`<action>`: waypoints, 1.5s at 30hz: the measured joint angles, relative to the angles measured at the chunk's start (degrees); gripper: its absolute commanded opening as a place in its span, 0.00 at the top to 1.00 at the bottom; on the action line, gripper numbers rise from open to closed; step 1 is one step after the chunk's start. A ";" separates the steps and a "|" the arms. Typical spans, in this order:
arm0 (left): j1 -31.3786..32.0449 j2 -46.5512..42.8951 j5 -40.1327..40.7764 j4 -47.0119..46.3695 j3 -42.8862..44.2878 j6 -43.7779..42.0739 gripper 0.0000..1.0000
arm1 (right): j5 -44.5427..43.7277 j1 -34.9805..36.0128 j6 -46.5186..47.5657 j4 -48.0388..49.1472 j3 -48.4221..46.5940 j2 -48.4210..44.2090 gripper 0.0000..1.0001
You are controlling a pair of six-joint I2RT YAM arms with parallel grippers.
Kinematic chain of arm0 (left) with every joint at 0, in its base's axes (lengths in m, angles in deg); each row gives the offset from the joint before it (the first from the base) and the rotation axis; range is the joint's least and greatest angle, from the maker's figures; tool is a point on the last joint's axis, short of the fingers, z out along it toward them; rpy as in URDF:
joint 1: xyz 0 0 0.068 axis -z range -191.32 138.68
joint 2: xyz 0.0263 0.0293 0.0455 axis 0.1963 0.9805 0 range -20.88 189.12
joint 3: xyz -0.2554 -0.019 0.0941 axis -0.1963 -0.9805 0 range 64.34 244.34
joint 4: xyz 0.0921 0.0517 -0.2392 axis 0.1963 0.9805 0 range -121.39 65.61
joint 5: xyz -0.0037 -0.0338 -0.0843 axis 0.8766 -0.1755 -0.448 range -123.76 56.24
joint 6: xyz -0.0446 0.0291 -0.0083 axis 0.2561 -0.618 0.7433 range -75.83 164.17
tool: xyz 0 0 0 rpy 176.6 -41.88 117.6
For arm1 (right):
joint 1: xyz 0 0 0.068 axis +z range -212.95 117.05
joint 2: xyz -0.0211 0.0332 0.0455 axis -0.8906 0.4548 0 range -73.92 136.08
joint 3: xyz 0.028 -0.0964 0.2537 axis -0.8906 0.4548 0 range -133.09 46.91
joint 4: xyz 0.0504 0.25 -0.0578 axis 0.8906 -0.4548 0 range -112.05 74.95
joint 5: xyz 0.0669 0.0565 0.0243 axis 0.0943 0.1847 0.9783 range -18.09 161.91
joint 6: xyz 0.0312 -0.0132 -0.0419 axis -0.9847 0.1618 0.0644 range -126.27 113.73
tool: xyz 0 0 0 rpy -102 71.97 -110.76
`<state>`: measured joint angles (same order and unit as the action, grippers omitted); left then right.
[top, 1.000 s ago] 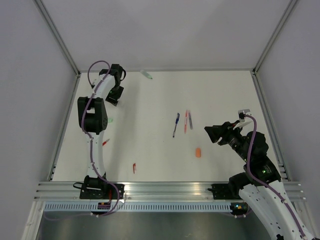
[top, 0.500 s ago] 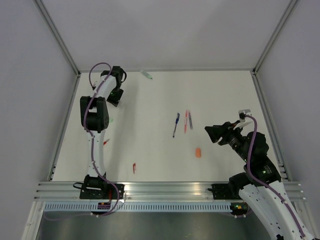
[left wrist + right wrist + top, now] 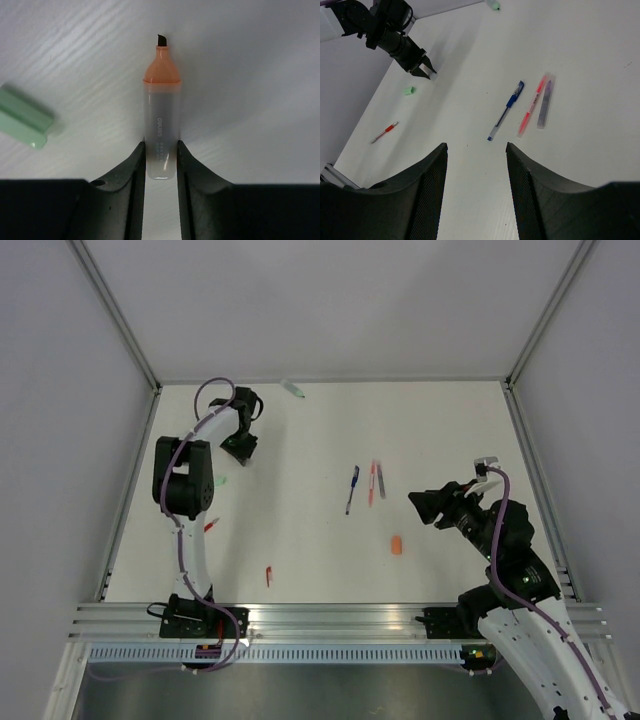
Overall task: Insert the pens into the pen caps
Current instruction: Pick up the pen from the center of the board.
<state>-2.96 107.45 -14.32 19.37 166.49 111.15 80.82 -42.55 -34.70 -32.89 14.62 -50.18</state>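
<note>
My left gripper is shut on a pale translucent pen with a salmon-orange nose and dark chisel tip, gripped at its rear end. A mint green pen cap lies left of it, and shows in the top view. A blue pen, a red pen and a dark grey pen lie mid-table. My right gripper is open and empty, hovering right of them. An orange cap lies near it.
A thin red pen lies at the left and a small red cap near the front. A mint green piece lies by the back wall. Metal frame rails border the table on the left and right.
My left gripper has moved right and nearer, away from the back left corner, with the pale pen in it. The right arm has barely moved.
</note>
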 measured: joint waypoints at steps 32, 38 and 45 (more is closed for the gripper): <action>20.39 -9.09 -1.64 1.20 -14.27 -17.64 0.46 | -2.34 -0.02 1.25 -1.99 -0.55 -2.29 0.43; 18.62 -9.09 -3.34 -0.20 -14.62 -19.54 0.64 | -2.34 -0.02 1.25 -2.36 -0.63 -2.34 0.43; 17.86 -9.09 -4.02 -0.79 -14.91 -22.99 0.98 | -1.81 0.00 1.07 -2.25 -0.63 -2.08 0.43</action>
<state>14.90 98.36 -18.34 18.58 151.58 88.16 79.01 -42.55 -33.63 -35.15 13.98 -52.25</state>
